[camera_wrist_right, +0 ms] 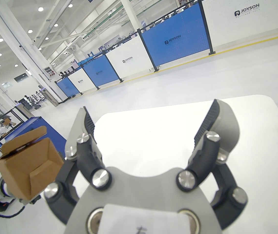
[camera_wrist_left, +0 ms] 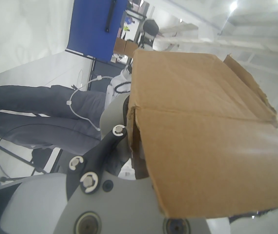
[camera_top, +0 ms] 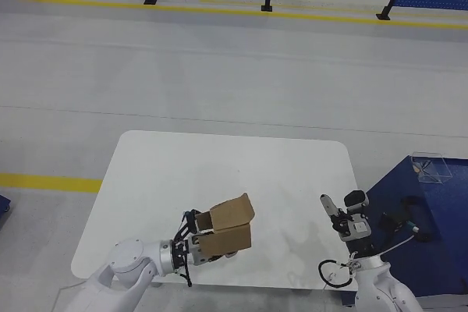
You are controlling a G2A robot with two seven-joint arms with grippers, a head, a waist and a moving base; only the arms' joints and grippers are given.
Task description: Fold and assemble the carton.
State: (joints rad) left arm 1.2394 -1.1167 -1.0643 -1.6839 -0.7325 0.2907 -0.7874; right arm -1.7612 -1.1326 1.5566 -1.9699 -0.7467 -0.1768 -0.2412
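At the near edge of the table (camera_top: 218, 164), on its left side, the left gripper (camera_top: 193, 240) has its jaws clamped on the near-left end of the brown carton (camera_top: 226, 226). Going by the shadow beneath it, the box seems to be held well above the white surface rather than resting on it. In the left wrist view a cardboard panel (camera_wrist_left: 202, 135) sits close against the linkage, with a crease line running across it, so the grip is probably on a wall edge close to a fold. Holding it there leaves the rest of the box free.

The carton is only partly formed. One flap (camera_top: 235, 209) stands up and tilts towards the far side. From the right wrist view the open mouth (camera_wrist_right: 29, 166) faces across the table, its inner folds angled inward but not yet flush. Turning the open end that way presents the loose flaps to the other arm, and lifting the box gives room to press on them from the side or from above.

The right gripper (camera_top: 342, 204) hangs near the near-right part of the table, well apart from the carton, jaws spread wide and holding nothing. Its ribbed pads (camera_wrist_right: 206, 120) point over the bare tabletop towards the far edge. Open and to one side, it looks ready to come across and push a flap down while the left arm steadies the box.

The flap closing seems to be in hand, with tucking left to do. A thin wall pinched by one edge could twist or slip under a sideways push.
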